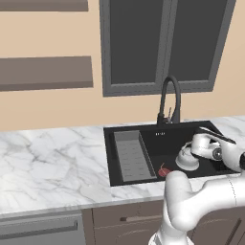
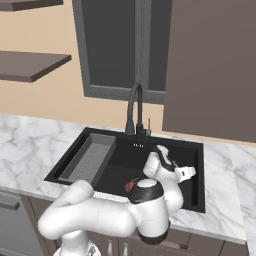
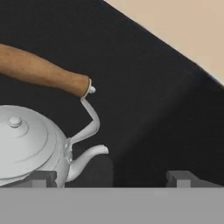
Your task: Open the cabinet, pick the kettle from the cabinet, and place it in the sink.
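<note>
The hand view gives the closest look at the kettle (image 3: 30, 144): its domed lid with a small knob, its short curved spout and its brown arched handle all show against the black floor of the sink (image 3: 144, 100), detail that both base views lose behind the arm. The left base view shows the kettle (image 1: 185, 158) as a pale rounded body standing in the right part of the sink (image 1: 109, 153), just beside the wrist, with a small red object (image 1: 163, 171) on the basin floor near it. The right base view shows that red object (image 2: 131, 185) too, but the arm hides the kettle there. There is one kettle, one ribbed grey tray (image 1: 130, 155) in the left of the basin, one black arched tap (image 1: 169, 99) behind it, and two floating shelves (image 1: 45, 72) on the wall to the left. The arm bends forward from the base over the marble surface (image 1: 48, 162), its hand low over the sink. The pincer (image 3: 111, 178) is open, its two dark tips apart, the left tip in front of the kettle's body and gripping nothing.
</note>
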Tool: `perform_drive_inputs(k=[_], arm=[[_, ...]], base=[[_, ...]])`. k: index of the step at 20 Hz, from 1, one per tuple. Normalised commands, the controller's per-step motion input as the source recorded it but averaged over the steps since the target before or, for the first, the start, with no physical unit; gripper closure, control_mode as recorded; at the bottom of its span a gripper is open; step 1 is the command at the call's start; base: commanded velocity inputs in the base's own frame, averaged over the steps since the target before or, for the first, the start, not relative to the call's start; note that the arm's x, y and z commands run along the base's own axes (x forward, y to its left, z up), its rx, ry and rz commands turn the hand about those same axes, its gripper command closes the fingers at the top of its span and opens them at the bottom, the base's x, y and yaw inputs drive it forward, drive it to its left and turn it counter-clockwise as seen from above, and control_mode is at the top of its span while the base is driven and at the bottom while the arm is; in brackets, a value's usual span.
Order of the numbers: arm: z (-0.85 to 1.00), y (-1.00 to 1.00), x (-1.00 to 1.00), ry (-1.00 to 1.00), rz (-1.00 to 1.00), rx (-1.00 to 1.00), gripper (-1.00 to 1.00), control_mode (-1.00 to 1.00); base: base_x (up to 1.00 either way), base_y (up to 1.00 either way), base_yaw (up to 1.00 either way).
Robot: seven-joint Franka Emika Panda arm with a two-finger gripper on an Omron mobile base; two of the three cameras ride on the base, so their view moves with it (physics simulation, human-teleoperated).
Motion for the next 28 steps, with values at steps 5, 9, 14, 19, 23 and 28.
perform_drive_inputs(k=[5,9,14,19,23,28], arm=[[0.14,0.08,-0.17,0.12,-0.07,0.00,-1.00,-1.00],[0.10,0.07,-0.20,0.14,-0.07,0.00,-1.00,-1.00],[0.06,0.08,-0.26,0.13,-0.06,0.00,-1.00,-1.00],[0.08,0.07,-0.30,0.08,-0.05,0.00,-1.00,-1.00],[0.09,0.07,-0.30,0.08,-0.06,0.00,-1.00,-1.00],[0.05,0.27,-0.27,0.00,-0.01,0.00,-1.00,-1.00]], base=[[0.00,0.00,0.00],[0.00,0.00,0.00],[0.00,0.00,0.00],[0.00,0.00,0.00],[0.00,0.00,0.00],[0.00,0.00,0.00]])
